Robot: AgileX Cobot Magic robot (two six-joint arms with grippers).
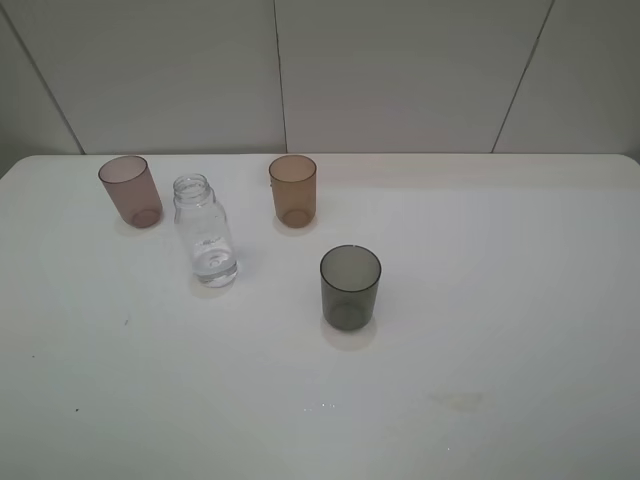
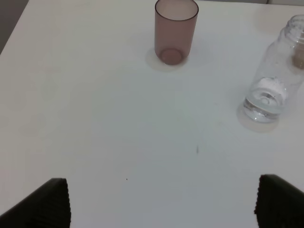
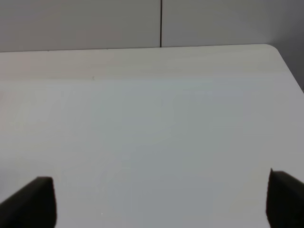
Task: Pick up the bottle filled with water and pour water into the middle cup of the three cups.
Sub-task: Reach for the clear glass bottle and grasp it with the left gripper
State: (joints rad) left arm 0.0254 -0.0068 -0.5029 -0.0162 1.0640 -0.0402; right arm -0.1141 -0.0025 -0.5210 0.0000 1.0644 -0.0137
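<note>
Bottle [image 1: 205, 232] stands upright on the tabletop [image 1: 500, 330], left of centre, between the pinkish-brown cup [image 1: 131, 190] and the middle cup [image 1: 293, 190] (a little water sits in its base). On its near side the left tool [image 2: 161, 204] hangs above the tabletop, spread wide, holding nothing. The right tool [image 3: 161, 202] is equally wide over the right side.
</note>
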